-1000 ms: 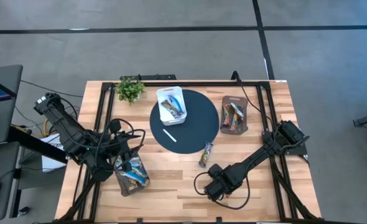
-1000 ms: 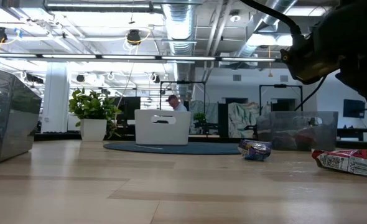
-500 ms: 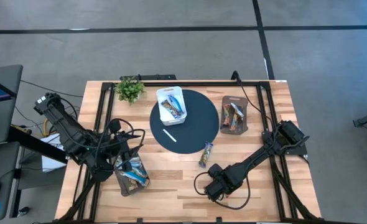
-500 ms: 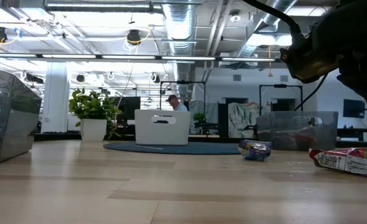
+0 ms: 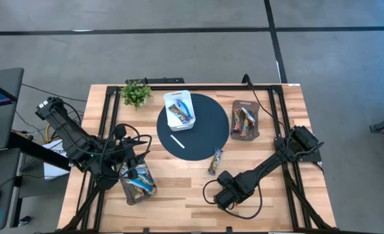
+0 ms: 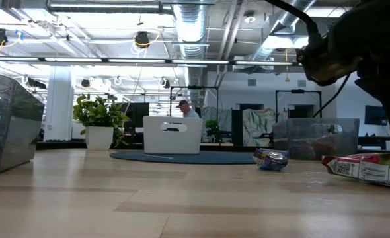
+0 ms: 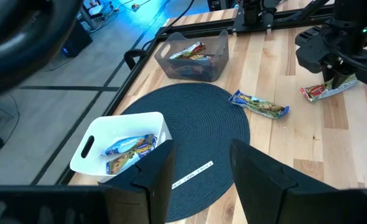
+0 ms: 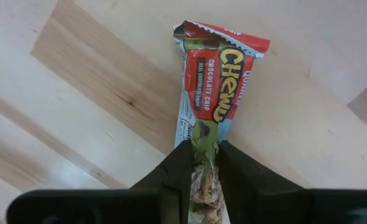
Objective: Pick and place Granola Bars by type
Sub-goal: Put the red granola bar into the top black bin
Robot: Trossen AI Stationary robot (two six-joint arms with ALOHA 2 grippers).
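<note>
Pale wood-grain table (image 5: 192, 195); woven dark mat (image 7: 190, 124); glossy foil-wrapped bar (image 8: 214, 87).

Count at inspection: three containers are standing on the wooden table (image 5: 179, 182), namely one white plastic bin (image 5: 179, 109), one grey translucent bin (image 5: 245, 119) near the far right edge, and one grey translucent bin (image 5: 135, 179) near the front left corner. One wrapped granola bar is lying loose on the wood: one blue-and-tan bar (image 5: 215, 161); one red-and-green bar (image 8: 211, 99) is held in the right gripper. One round dark woven mat (image 5: 198, 133), one thin white stick (image 5: 177, 141) and one small green potted plant (image 5: 136, 93) are showing. Bars inside the bins are overlapping; exact numbers cannot be told.
</note>
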